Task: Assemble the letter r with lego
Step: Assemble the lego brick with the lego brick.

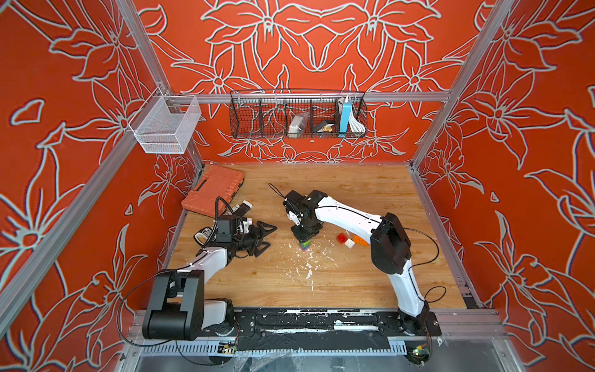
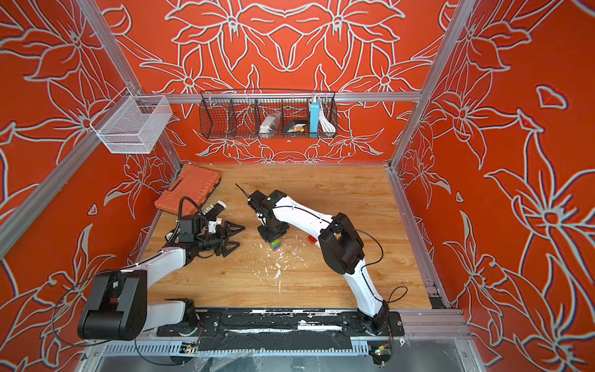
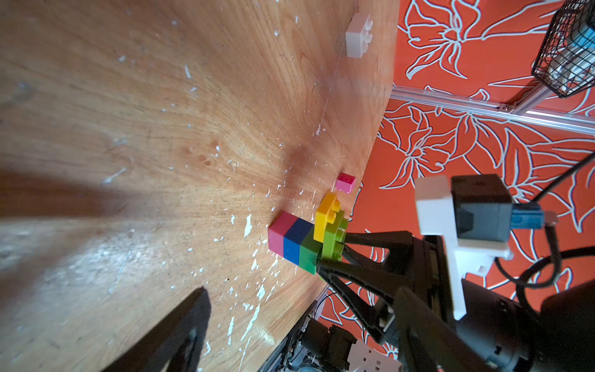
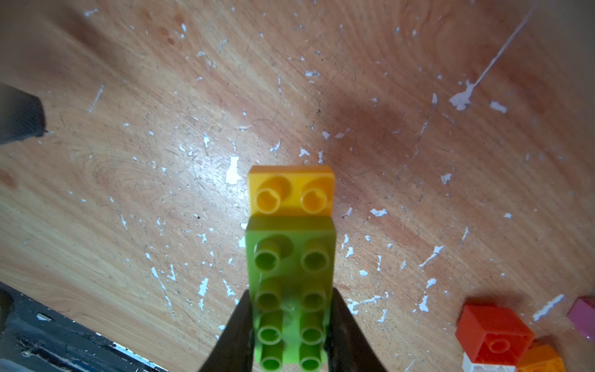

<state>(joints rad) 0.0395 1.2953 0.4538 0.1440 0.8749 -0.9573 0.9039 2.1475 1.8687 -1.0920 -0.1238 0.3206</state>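
Note:
A lego stack (image 1: 305,245) (image 2: 275,244) stands mid-table: pink (image 3: 276,235) at the bottom, then blue (image 3: 293,243) and green (image 3: 307,256). A long lime brick (image 4: 291,277) lies on top, and a yellow brick (image 4: 291,190) sticks out at its end. My right gripper (image 4: 291,338) (image 1: 304,236) points straight down, shut on the lime brick's sides. My left gripper (image 1: 265,236) (image 2: 235,236) hovers to the left of the stack, open and empty. Loose red (image 1: 342,238), white (image 1: 350,243) and orange (image 1: 360,240) bricks lie to the right, partly behind the right arm.
A ribbed orange case (image 1: 214,190) lies at the back left of the wooden table (image 1: 354,283). White flecks (image 1: 309,267) litter the middle. In the left wrist view a small pink brick (image 3: 345,183) and a white brick (image 3: 359,35) lie beyond the stack. Wire baskets (image 1: 297,116) hang on the back wall.

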